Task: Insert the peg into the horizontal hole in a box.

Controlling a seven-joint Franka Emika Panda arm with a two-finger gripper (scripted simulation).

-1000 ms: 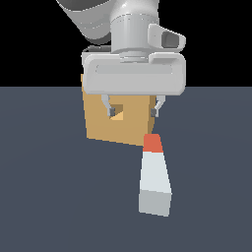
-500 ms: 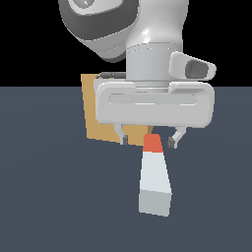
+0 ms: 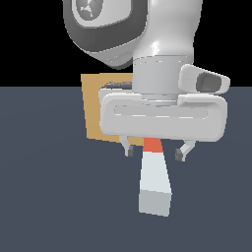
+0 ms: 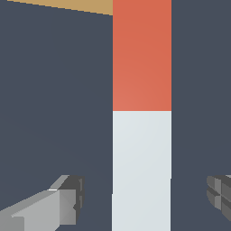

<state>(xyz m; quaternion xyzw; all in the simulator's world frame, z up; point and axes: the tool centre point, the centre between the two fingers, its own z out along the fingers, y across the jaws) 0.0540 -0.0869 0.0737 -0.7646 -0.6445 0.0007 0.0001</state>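
The robot's claw [image 3: 154, 152] hangs spread wide above the peg [image 3: 155, 179], its two dark-tipped fingers [image 3: 129, 149] standing on either side of the bar with clear space between each pad and the bar's flanks, gripping nothing. In the wrist view the claw [image 4: 144, 198] straddles the pale grey-white stretch of the peg [image 4: 141, 135], one finger [image 4: 67, 205] well clear on one side and the other just entering the picture on the opposite side, neither touching the bar. The peg lies flat on the dark blue-grey worktop [image 3: 49, 197], its pale end toward the exterior camera and its orange-red end pointing away toward the box [image 3: 98, 110]; in the exterior view that red end disappears under the claw's broad white body. The tan box sits on the worktop behind the arm, toward the exterior view's left of the peg, and most of its face is covered by the claw housing, so the horizontal hole cannot be seen. In the wrist view only a thin tan sliver of the box [image 4: 67, 5] shows beside the red end of the peg; whether they touch cannot be told.
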